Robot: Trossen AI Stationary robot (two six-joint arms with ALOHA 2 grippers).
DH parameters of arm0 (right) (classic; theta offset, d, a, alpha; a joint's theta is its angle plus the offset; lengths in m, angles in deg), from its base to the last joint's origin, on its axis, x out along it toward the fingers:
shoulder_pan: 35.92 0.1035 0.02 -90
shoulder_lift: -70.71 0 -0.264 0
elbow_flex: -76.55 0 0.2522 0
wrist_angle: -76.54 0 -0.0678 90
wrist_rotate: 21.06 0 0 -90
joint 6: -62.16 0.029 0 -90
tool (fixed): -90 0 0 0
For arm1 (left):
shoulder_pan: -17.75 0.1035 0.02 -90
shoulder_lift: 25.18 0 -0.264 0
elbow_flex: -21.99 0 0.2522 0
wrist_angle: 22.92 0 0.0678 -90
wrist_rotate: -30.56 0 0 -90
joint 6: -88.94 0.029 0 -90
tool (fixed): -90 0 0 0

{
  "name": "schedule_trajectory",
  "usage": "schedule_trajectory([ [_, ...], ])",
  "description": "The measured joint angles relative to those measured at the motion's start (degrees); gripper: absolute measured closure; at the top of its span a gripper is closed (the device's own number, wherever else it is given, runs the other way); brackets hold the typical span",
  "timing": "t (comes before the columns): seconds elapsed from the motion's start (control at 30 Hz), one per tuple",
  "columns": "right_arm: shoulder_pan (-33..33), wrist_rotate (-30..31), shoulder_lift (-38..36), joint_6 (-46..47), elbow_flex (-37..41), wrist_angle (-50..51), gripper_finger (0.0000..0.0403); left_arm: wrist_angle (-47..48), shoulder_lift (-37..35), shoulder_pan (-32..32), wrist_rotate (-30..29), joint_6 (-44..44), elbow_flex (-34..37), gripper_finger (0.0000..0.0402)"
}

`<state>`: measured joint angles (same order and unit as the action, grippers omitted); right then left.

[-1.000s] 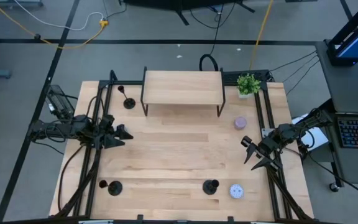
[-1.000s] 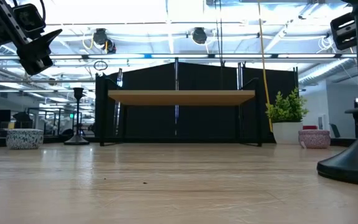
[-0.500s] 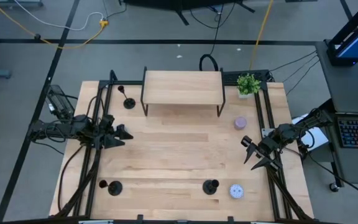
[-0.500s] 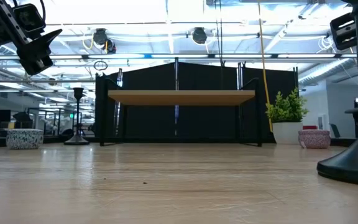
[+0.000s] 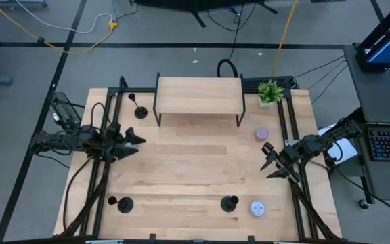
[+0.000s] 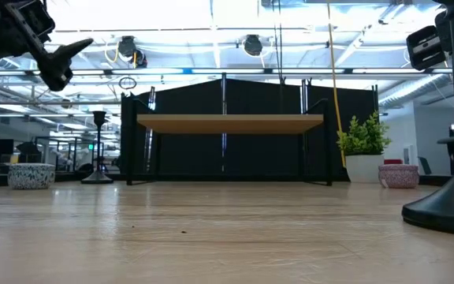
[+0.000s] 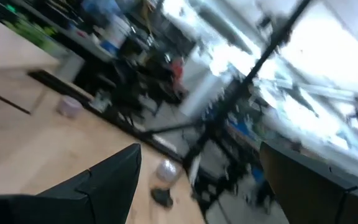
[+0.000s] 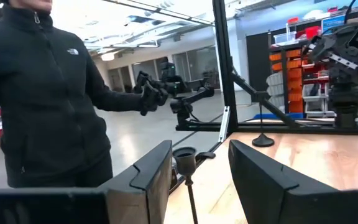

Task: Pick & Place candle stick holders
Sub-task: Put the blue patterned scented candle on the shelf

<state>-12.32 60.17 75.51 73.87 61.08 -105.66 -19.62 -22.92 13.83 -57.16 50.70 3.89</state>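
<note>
Three matte-black candle stick holders stand upright on their round bases on the wooden table: one at the far left (image 5: 139, 110), one at the near left (image 5: 124, 203), one at the near middle (image 5: 229, 202). My left gripper (image 5: 135, 143) is open and empty above the table's left side; it also shows in the low view (image 6: 69, 63) and its own wrist view (image 7: 197, 186). My right gripper (image 5: 269, 161) is open and empty above the right side. In the right wrist view (image 8: 197, 180), a holder's cup (image 8: 184, 155) shows farther off between the fingers.
A wooden shelf on black legs (image 5: 198, 95) stands at the far middle, with a small potted plant (image 5: 270, 91) to its right. A lilac tin (image 5: 261, 133) and a pale-blue tin (image 5: 256, 208) sit on the right side. A person in a black jacket (image 8: 42, 99) stands beyond the table.
My left gripper has gone up and a little toward the far edge, and has turned its fingers more toward the far right. My right gripper has shifted slightly toward the far edge and turned a little. Both stay open. No holder has moved.
</note>
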Motion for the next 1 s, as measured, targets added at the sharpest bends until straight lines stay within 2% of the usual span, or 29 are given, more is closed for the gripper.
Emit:
schedule_trajectory([
  [0.2, 0.0, 0.0, 0.0, -0.6, 0.0, 0.0, 0.0252, -7.0, 0.0, 0.2, -4.0, 3.8, -0.6, 0.0066],
  [0.3, 0.0, 0.0, 0.0, -0.6, 0.0, 0.0, 0.0252, -7.0, 1.0, 0.2, -5.5, 7.4, -3.6, 0.0066],
  [0.4, 0.0, 0.0, 0.0, -0.6, 0.0, 0.0, 0.0252, -3.0, 4.4, 0.2, -6.1, 9.5, -8.3, 0.0066],
  [0.6, 0.0, 0.0, 0.0, -0.6, 0.0, 0.0, 0.0252, 12.5, 18.0, 0.2, -9.9, 9.4, -21.2, 0.0066],
  [0.7, 0.0, 0.0, 0.0, -0.5, 0.0, 0.0, 0.0252, 21.4, 25.4, 0.2, -10.9, 6.4, -27.7, 0.0066],
  [0.87, 0.0, 0.0, 0.0, -0.5, 0.0, 0.0, 0.0252, 40.8, 35.7, 0.2, -14.5, -2.9, -38.2, 0.0066],
  [1.0, 0.0, -0.1, 0.0, -0.4, 0.0, -0.1, 0.0252, 57.9, 41.1, 0.6, -17.7, -14.7, -44.5, 0.0066],
])
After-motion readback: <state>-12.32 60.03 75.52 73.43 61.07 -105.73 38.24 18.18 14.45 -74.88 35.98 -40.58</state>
